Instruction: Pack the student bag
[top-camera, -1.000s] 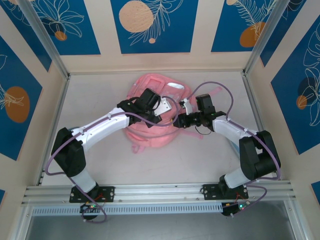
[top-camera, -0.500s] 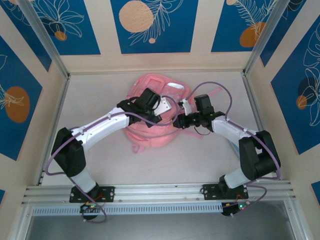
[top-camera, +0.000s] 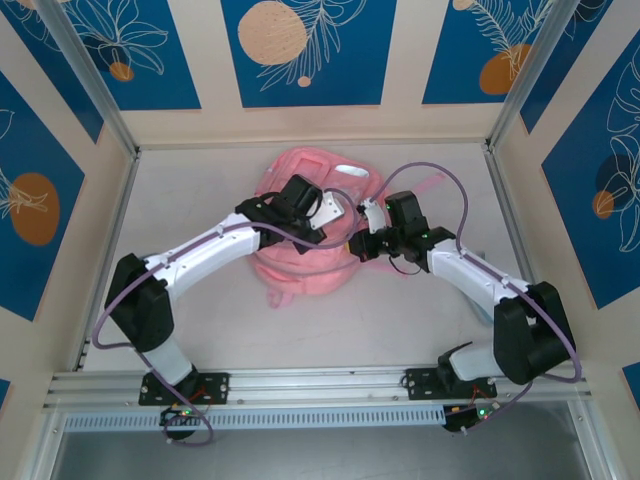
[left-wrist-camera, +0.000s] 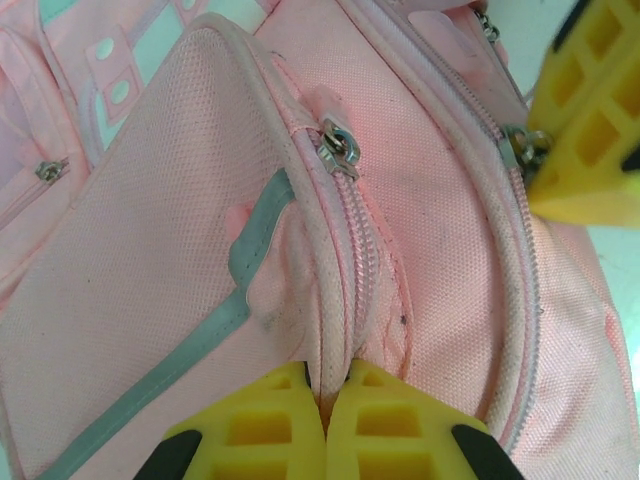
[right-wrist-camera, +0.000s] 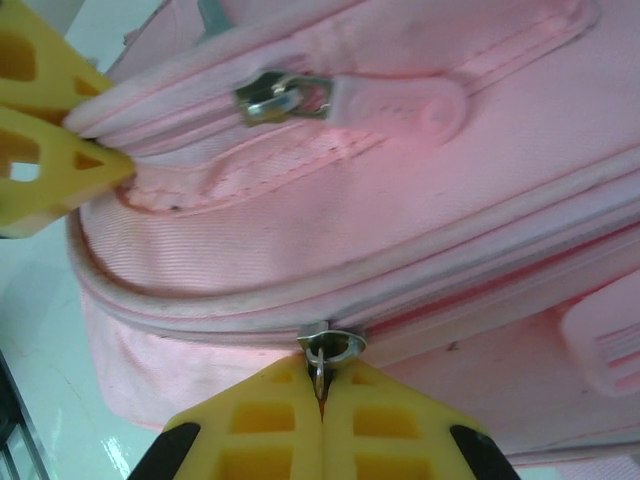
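Forearms of mine lie across the student bag (top-camera: 305, 272) in the overhead view, so its middle is covered and only its far rim and near bulge show pink. From up there I cannot make out either set of fingertips. Up close, my left claw (left-wrist-camera: 325, 395) is closed, pinching the piped seam (left-wrist-camera: 336, 325) of a front pocket; how far the fabric runs in between the pads is hidden. A zip slider (left-wrist-camera: 338, 150) sits farther up that seam, untouched. My right claw (right-wrist-camera: 320, 385) is closed too, clamped on the metal zip pull (right-wrist-camera: 322, 350) of the long outer zipper, and the pull's lower end vanishes between the pads. Compared with a second ago, my left arm and the bag lie as they did, while my right elbow has swung out toward the near right and its claw, then partly apart, has come together on the pull. The bag rests mid-tabletop (top-camera: 190, 200), nearer the back wall than my bases. Bare surface lies to its left, in front as far as the rail (top-camera: 320, 385), and to its right. Both my elbows stand near the side frames, the right one closer.
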